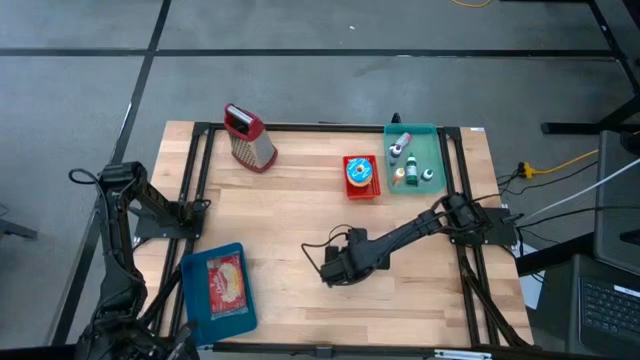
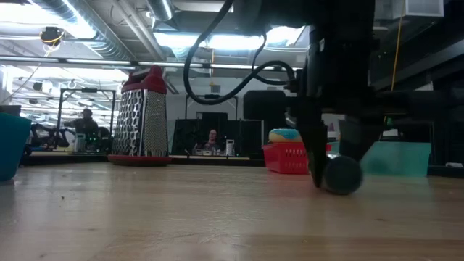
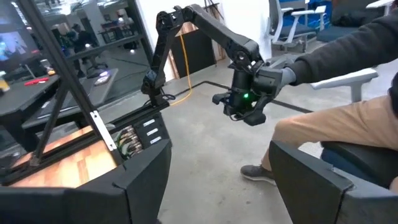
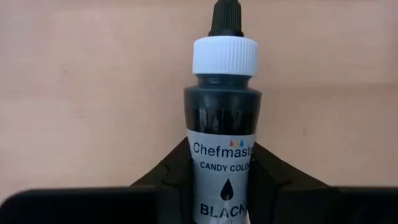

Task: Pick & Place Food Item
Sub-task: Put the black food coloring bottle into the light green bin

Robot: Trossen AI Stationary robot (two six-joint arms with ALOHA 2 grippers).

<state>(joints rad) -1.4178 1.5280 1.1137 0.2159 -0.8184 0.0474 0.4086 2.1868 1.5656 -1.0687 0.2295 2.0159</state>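
Pale wood-plank table (image 1: 290,215) on a grey floor. Right gripper (image 4: 221,171) down at mid-table, fingers pinching a black candy-colour bottle (image 4: 224,124) lying on the wood. Left gripper (image 3: 217,186) part open, off the table's left edge. Open workshop with desks beyond.

Bottle (image 4: 224,155) label: "Chefmast…", "CANDY COLO…", "BLACK".
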